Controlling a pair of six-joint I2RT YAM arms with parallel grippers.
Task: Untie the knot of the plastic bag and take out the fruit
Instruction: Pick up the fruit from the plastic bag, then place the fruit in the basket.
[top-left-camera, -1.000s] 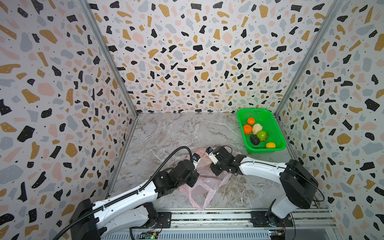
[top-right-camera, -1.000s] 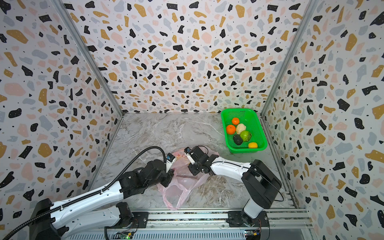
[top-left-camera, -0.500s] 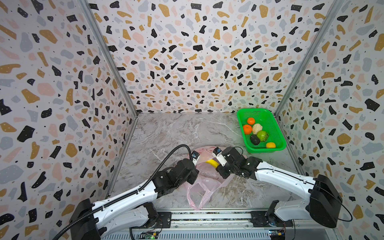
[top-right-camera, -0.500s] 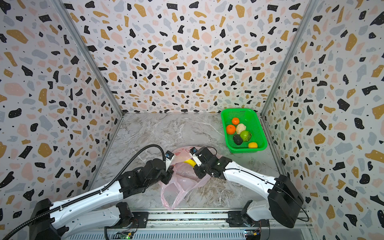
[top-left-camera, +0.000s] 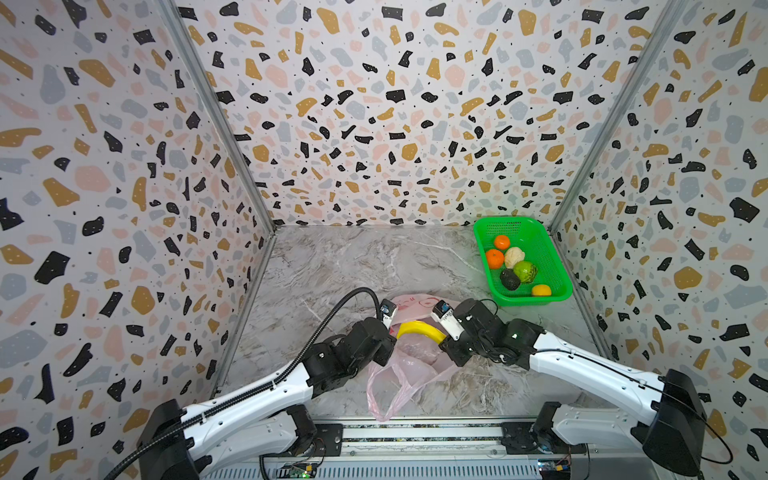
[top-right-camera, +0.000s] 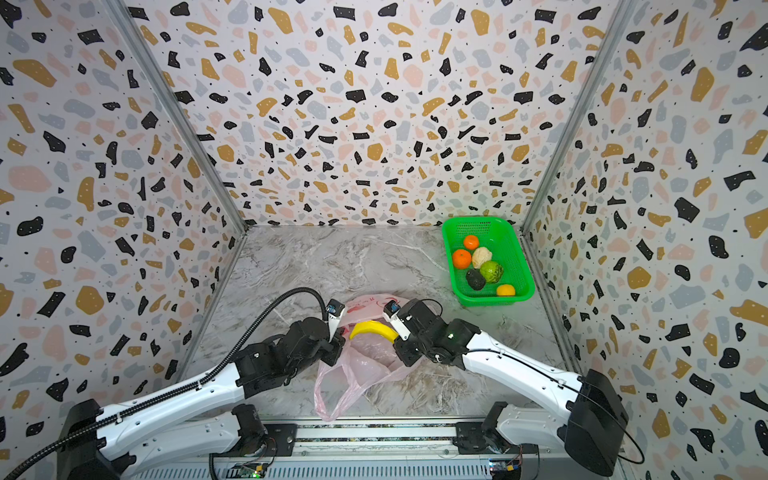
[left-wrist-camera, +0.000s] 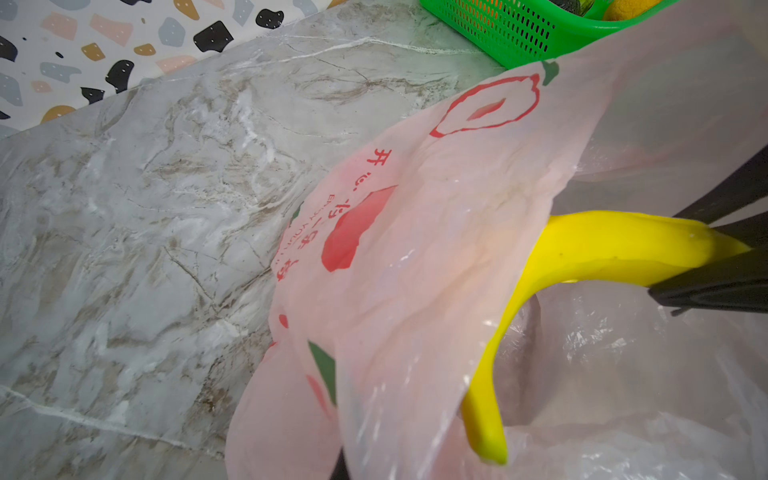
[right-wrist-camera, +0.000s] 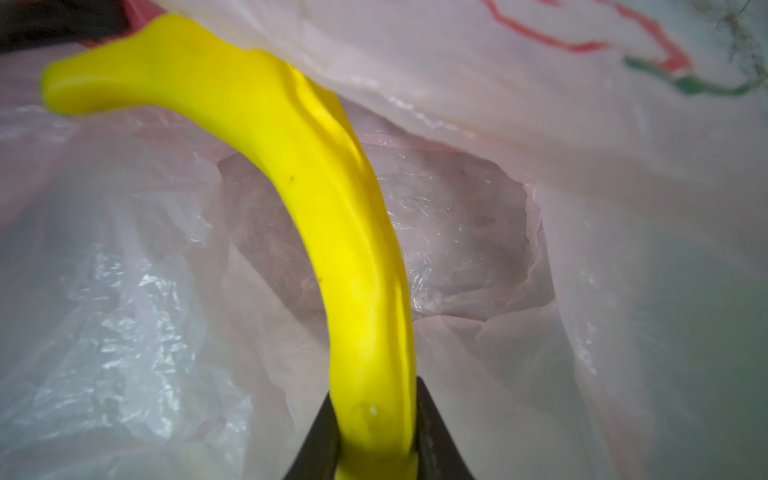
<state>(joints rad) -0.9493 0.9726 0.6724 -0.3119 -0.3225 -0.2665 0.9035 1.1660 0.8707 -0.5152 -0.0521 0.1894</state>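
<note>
The pink plastic bag (top-left-camera: 409, 370) (top-right-camera: 357, 370) lies open near the table's front, between my two arms. No knot shows on it. My left gripper (top-left-camera: 388, 337) (top-right-camera: 338, 340) is shut on the bag's left edge; in the left wrist view the plastic (left-wrist-camera: 415, 249) hides its jaws. A yellow banana (top-left-camera: 417, 329) (top-right-camera: 372, 328) (right-wrist-camera: 316, 199) arches over the bag's mouth, and my right gripper (top-left-camera: 441, 338) (right-wrist-camera: 376, 432) is shut on its right end. The left wrist view shows the banana (left-wrist-camera: 602, 245) with the right gripper's black fingers (left-wrist-camera: 715, 286) on it. The bag's inside (right-wrist-camera: 457, 232) looks empty.
A green basket (top-left-camera: 536, 300) (top-right-camera: 498, 301) (left-wrist-camera: 498, 29) stands at the back right against the wall. It holds two tangerines (top-left-camera: 494, 258), a pale bumpy fruit (top-left-camera: 514, 257), a green one (top-left-camera: 525, 271), an avocado (top-left-camera: 509, 279) and a yellow-red one (top-left-camera: 541, 290). Speckled walls close three sides.
My right gripper has drawn the banana up out of the bag's mouth, and its arm has swung out to the right. The left gripper keeps its hold in the same place.
</note>
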